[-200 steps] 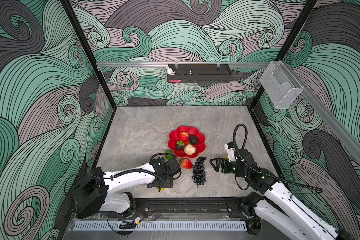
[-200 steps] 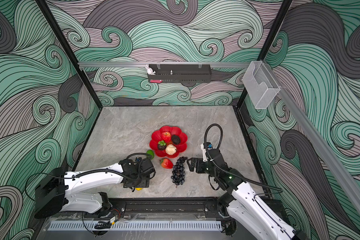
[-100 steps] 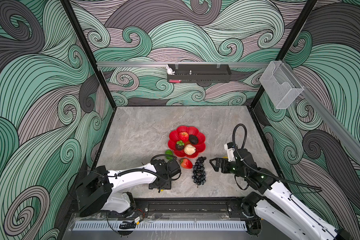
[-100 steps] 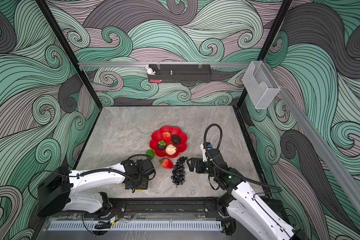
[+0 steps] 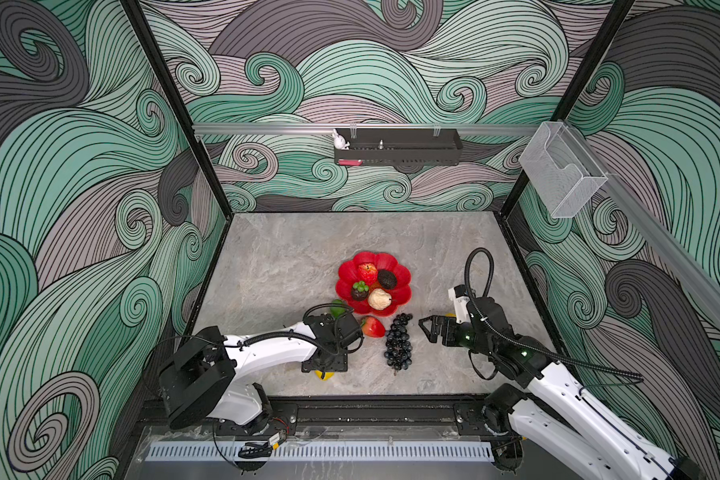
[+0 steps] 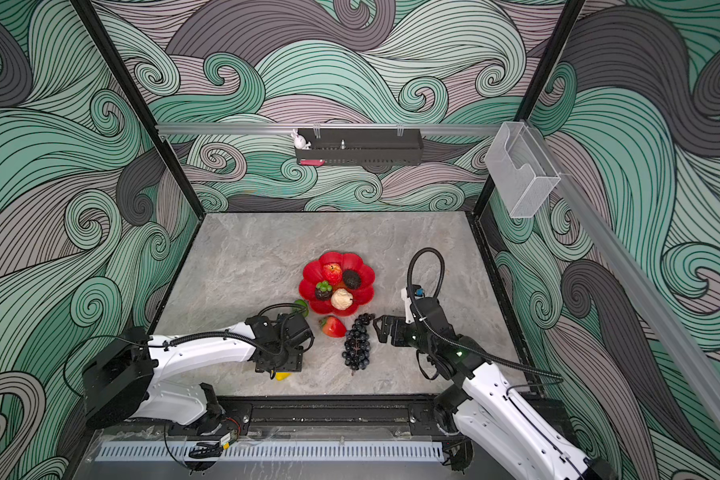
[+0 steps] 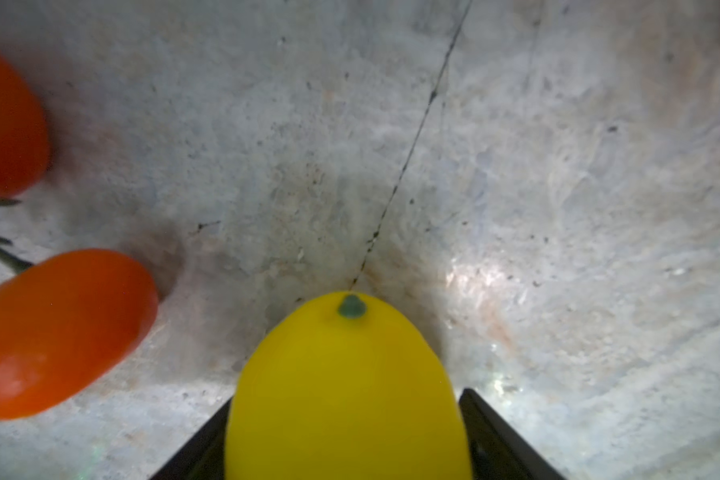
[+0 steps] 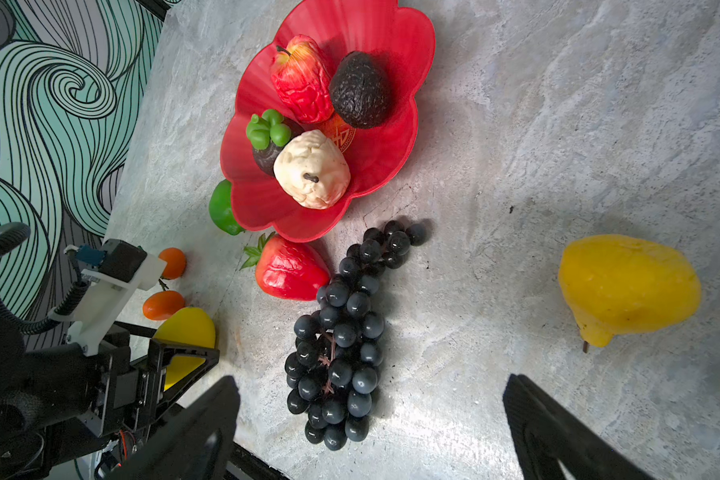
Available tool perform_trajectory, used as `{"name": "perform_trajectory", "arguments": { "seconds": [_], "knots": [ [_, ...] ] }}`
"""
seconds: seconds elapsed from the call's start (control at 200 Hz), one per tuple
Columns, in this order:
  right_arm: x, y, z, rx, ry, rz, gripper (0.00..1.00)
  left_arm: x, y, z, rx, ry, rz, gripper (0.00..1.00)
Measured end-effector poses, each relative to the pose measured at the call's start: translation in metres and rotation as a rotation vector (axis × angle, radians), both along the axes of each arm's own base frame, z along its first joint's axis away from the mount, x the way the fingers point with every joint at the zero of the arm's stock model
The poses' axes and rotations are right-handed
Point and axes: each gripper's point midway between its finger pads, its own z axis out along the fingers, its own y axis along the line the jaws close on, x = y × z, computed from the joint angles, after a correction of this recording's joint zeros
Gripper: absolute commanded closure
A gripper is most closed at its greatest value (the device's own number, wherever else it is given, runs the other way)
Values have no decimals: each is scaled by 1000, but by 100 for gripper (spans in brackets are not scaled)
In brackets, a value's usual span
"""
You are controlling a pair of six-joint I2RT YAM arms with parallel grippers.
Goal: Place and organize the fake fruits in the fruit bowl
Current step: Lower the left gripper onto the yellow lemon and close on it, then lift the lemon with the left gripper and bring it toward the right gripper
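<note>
My left gripper (image 5: pixel 324 365) points toward 6 o'clock in a top view, jaws closing around the lemon (image 7: pixel 346 386), whose long axis runs along the jaws, stem tip outward; whether it is clear of the surface (image 5: pixel 287 257) I cannot tell. The bowl (image 5: pixel 346 272) lies behind the gripper, at 1 o'clock, near but apart, the strawberry (image 5: pixel 373 327) just beside that line. I judge the carry needs a lift, then a swing that way. My right gripper (image 5: pixel 425 330) stands wide apart, empty, facing the grapes (image 5: pixel 398 343).
</note>
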Motion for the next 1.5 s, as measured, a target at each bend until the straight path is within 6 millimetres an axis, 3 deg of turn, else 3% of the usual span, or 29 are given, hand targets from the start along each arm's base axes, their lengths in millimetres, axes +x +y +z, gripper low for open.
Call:
{"name": "perform_trajectory", "arguments": {
  "seconds": [0.606,0.711,0.941,1.116,1.501],
  "knots": [
    [-1,2,-4,10,31,-7,0,9,-10,10,-90,-66,-47,47],
    [-1,2,-3,15,35,-10,0,14,-16,23,-150,-123,-87,47],
    [-3,7,-2,36,57,-15,0,38,-38,74,-292,-347,-223,48],
    [-4,16,11,63,44,6,0,55,-62,105,-374,-503,-354,47],
    [-25,53,45,151,23,116,1,65,-108,139,-525,-754,-627,47]
  ]
}}
